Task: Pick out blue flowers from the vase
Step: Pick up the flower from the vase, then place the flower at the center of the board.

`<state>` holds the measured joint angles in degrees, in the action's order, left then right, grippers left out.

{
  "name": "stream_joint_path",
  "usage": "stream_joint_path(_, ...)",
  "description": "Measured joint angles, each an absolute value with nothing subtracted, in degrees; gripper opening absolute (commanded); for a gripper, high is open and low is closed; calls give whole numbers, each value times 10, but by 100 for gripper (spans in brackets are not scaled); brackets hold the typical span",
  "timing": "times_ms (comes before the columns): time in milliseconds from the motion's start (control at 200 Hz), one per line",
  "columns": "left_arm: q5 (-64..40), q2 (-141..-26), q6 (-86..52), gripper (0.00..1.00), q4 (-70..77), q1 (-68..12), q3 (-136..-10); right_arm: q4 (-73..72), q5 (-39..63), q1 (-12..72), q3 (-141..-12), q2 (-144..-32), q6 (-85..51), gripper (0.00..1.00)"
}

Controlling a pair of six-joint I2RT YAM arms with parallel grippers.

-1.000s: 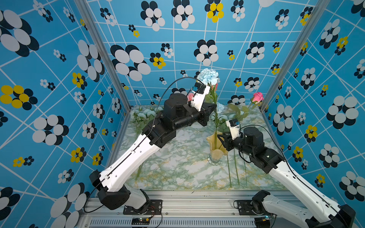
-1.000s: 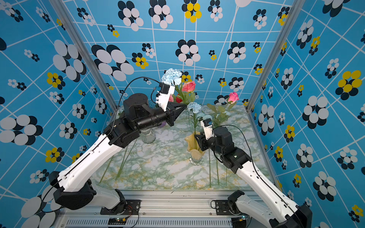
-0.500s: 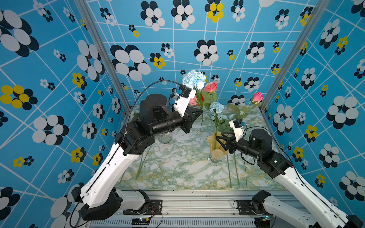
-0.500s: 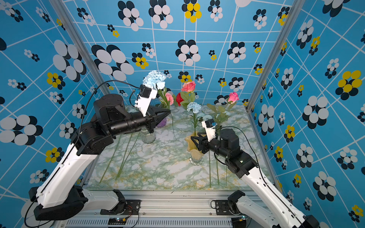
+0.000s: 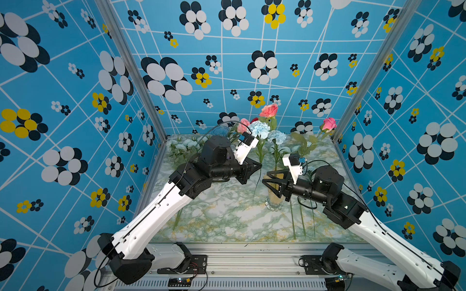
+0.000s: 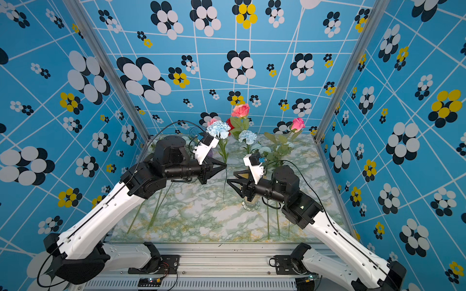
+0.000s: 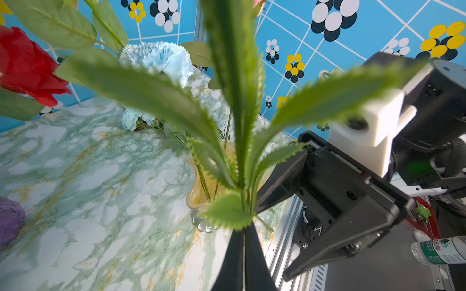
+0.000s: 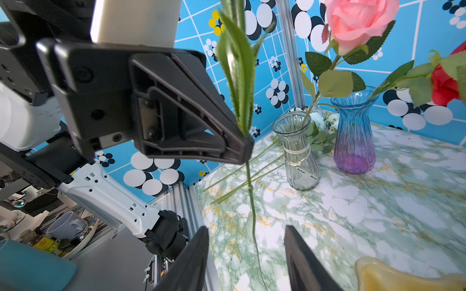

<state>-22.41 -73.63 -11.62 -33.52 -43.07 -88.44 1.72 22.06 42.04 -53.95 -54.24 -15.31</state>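
- Arm, left: level over table [image 5: 227,216] middle; left gripper [image 5: 257,167] pinching blue flower [image 5: 258,129] stem.
- Arm, right: opposing; right gripper [image 5: 265,178] part-spread, empty, by vase [image 5: 272,201].

You've got three vases: an amber vase [image 7: 199,191], a clear glass vase [image 8: 300,156] and a blue-purple vase [image 8: 354,141]. Then three pink roses [image 5: 269,110], one red rose [image 7: 25,68], and two upright blue carnations [image 5: 259,128] mid-frame.

Clear glass vase [image 8: 298,151] holding pink rose [image 8: 358,22], just beside blue-purple vase [image 8: 353,136], on marble tabletop [image 8: 403,201].
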Motion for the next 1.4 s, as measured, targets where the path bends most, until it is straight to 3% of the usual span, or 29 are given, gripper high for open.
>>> stream_joint_path(660,-251,-729,-129,0,-302,-420,-866,-22,196,432,-540,-572,-156,25)
stream_joint_path(989,-252,-728,-129,0,-302,-419,-866,-56,193,438,-540,-579,-167,0)
stream_joint_path(1164,-252,-724,-129,0,-299,-416,-861,-58,189,441,-540,-579,-168,0)
stream_joint_path(1389,-242,-699,-140,42,-270,-416,-824,-57,181,442,-540,-579,-168,0)
stream_joint_path(1404,-241,-695,-136,49,-264,-416,-816,-57,181,442,-540,-579,-168,0)
